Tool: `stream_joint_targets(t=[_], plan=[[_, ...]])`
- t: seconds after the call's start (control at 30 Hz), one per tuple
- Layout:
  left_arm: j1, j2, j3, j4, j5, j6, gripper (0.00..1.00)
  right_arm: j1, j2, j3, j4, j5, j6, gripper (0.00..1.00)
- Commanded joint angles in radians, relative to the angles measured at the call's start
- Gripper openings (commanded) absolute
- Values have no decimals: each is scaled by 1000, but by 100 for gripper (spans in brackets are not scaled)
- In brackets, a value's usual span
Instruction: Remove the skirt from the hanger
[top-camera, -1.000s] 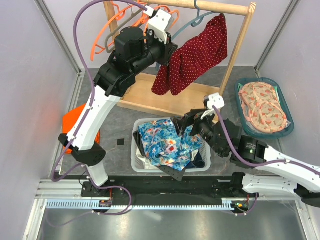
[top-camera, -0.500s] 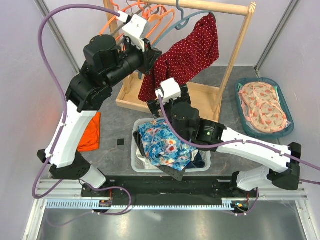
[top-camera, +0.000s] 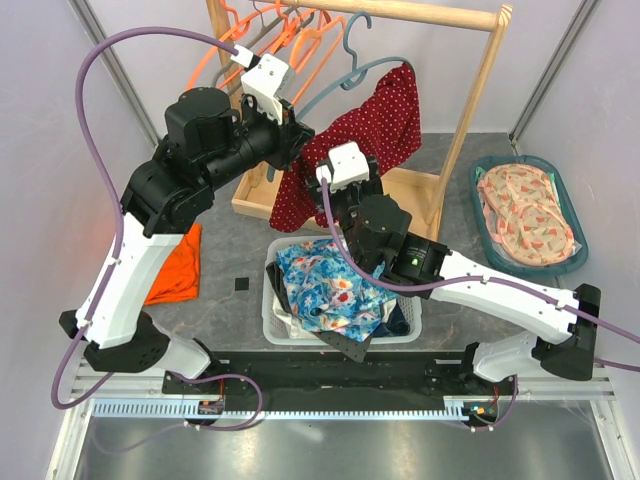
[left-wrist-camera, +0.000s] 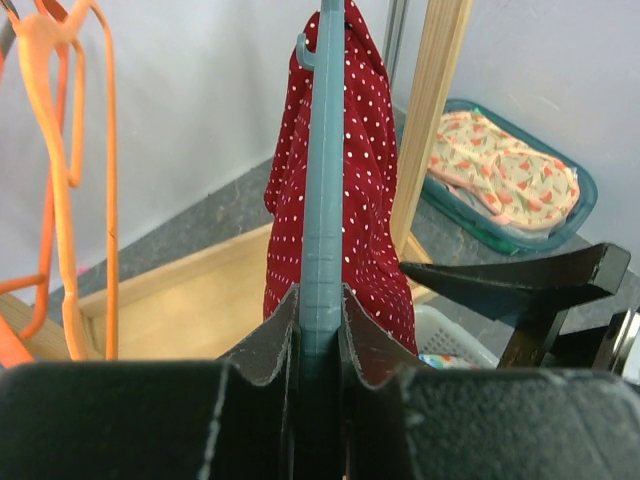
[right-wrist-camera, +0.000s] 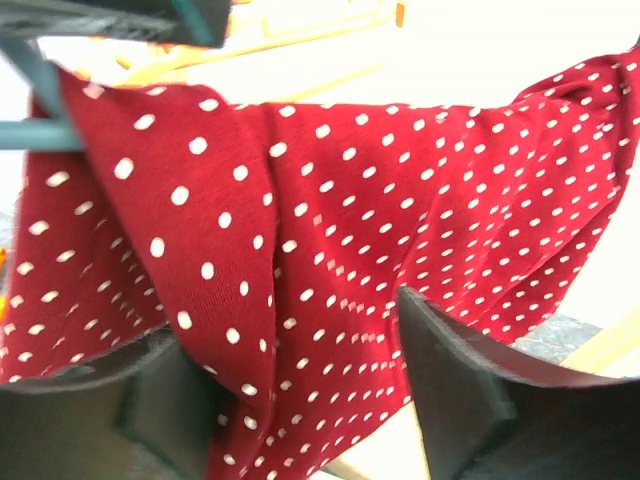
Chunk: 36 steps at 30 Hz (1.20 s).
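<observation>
Only the left wrist view shows it: the left gripper (left-wrist-camera: 320, 305) pinches the blue-grey plastic hanger (left-wrist-camera: 325, 150) tight. The right gripper (right-wrist-camera: 290, 320) gapes wide at the red spotty cloth skirt (right-wrist-camera: 400, 180).

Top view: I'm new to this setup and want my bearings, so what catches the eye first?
The red dotted skirt draped over a blue-grey hanger by the wooden rail, at top centre. The left gripper is shut on that hanger, while the right gripper stands open around the skirt's fabric.
</observation>
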Motion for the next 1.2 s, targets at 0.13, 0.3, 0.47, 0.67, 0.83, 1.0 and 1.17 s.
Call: stream_joint_targets(t=[0.13,0.3,0.47,0.67,0.83,1.0,1.17], plan=[[-5,-45,21,76,30,-32,2,-27,-20,7,14,-19,-5,0],[-5,-39,19,82,21,-24,2,-27,-104,62,3,-3,-62,0],[-5,-30,-22,102,-26,-1,2,-27,-280,251,-26,-103,-44,0],[-5,-10,-90,162,-75,62,2,-27,-494,312,-51,-308,114,0],[-3,19,-82,194,-105,77,2,-27,-538,349,-189,-345,180,0],[-3,53,-54,209,-106,80,2,-27,-532,337,-267,-359,226,0],[-3,96,2,230,-151,112,2,-26,-502,320,-282,-368,246,0]])
